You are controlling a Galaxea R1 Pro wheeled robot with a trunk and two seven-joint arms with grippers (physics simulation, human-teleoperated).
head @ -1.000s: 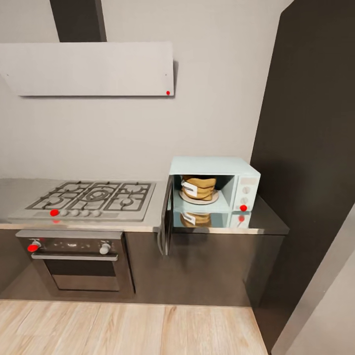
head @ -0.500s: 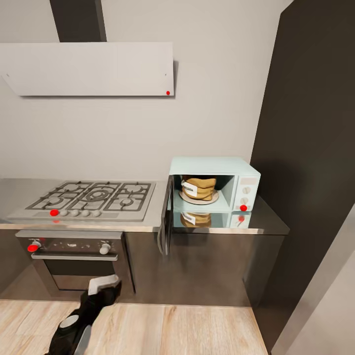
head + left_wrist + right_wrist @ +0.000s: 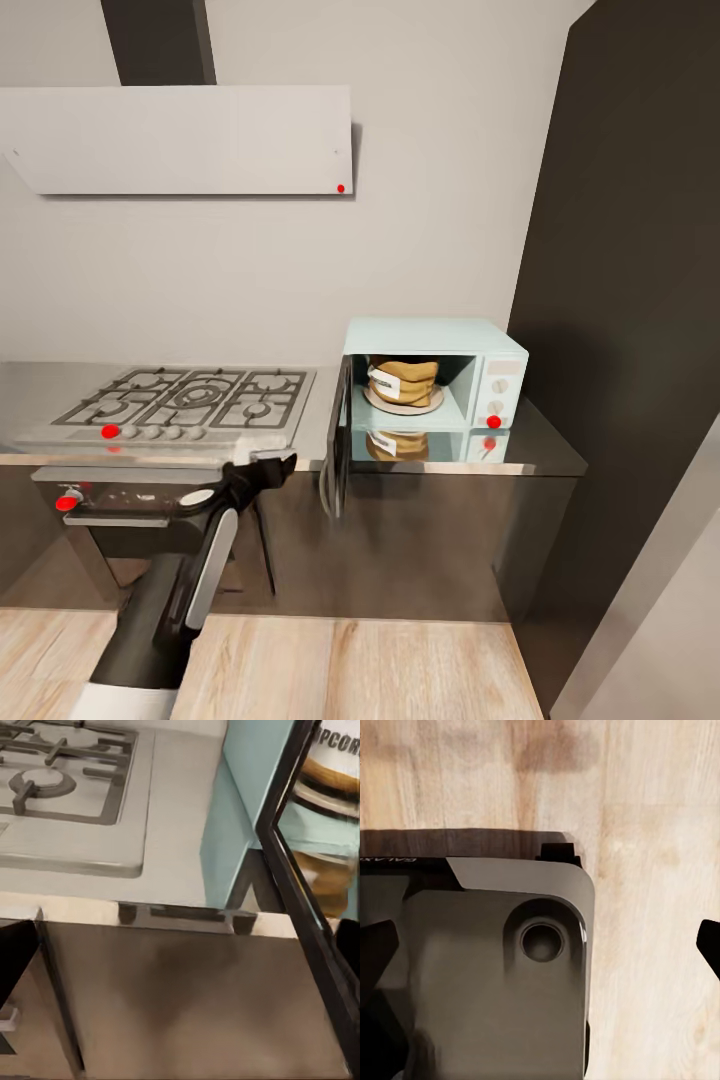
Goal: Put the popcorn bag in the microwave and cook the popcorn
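The left gripper point(image 3: 268, 466) hangs in front of the countertop's point(image 3: 545, 445) front edge, just left of the microwave's open door point(image 3: 338, 440), and its black fingers are spread wide open; in the left wrist view dark finger shapes sit at both side edges of the picture, well apart, with nothing between them; the left arm point(image 3: 185, 580) rises black and white from the bottom of the head view, crossing in front of the built-in oven point(image 3: 110, 520) and its right knob point(image 3: 68, 501); the right gripper's dark finger tips point(image 3: 381, 945) sit at the picture's two side edges in the right wrist view, spread wide and holding nothing, above the robot's grey base point(image 3: 495, 982) and the wooden floor point(image 3: 660, 832); the popcorn bag point(image 3: 402, 381) sits upright inside the microwave point(image 3: 430, 375), on the round plate point(image 3: 404, 403), its white label facing outward; the door stands swung out to the left, edge-on to the head camera; the microwave's white panel with its two knobs point(image 3: 497, 385) faces forward, a red dot at its lower knob; the gas hob point(image 3: 190, 400) lies left of the microwave on the same counter, and the pale hood point(image 3: 180, 140) hangs above it; the glossy counter mirrors the bag and the microwave's interior.
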